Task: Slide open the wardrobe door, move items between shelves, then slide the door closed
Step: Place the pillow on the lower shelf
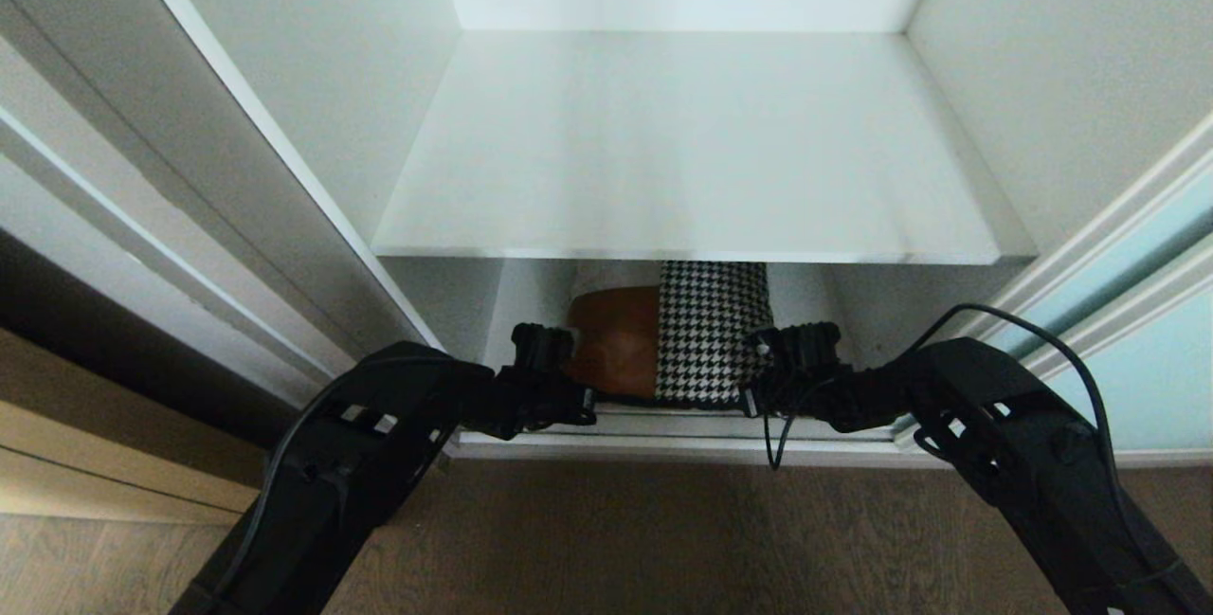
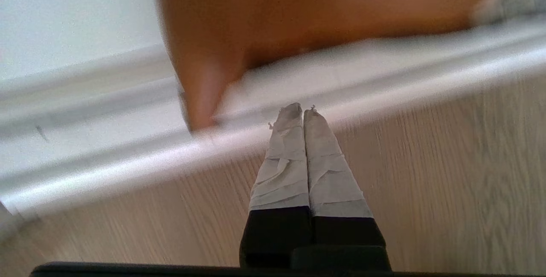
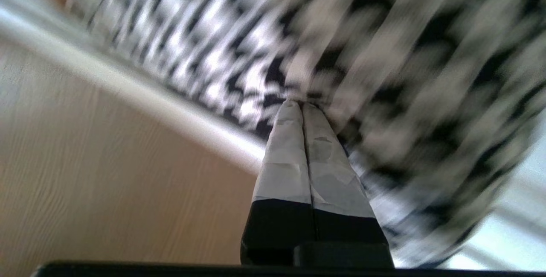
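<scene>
Wood-grain flooring [image 1: 663, 539] runs up to the white sill track [image 1: 663, 425] of the wardrobe, and the interior stands exposed, the sliding wardrobe door [image 1: 1151, 312] being seen pushed aside to the right of the cushion. Directly above the cushion a bare white shelf [image 1: 682, 151] spans the interior. The cushion [image 1: 668, 345] lies in the lowest compartment, just behind the sill, its tan leather part on the left and its houndstooth part on the right.

Both arms are reached in low. The left gripper [image 2: 297, 107] is held at the cushion's leather corner, its taped fingers pressed together on nothing. The right gripper [image 3: 302, 103] is set against the houndstooth side, likewise clenched and empty. Whether either tip actually touches the cushion cannot be told.

The cushion is judged light, soft and yielding; the leather face is likely to be slicker than the woven fabric. A pinch at one edge would probably let it sag or fold, so it seems best taken from both ends at once, pressed between the two grippers or lifted from beneath its front edge.
</scene>
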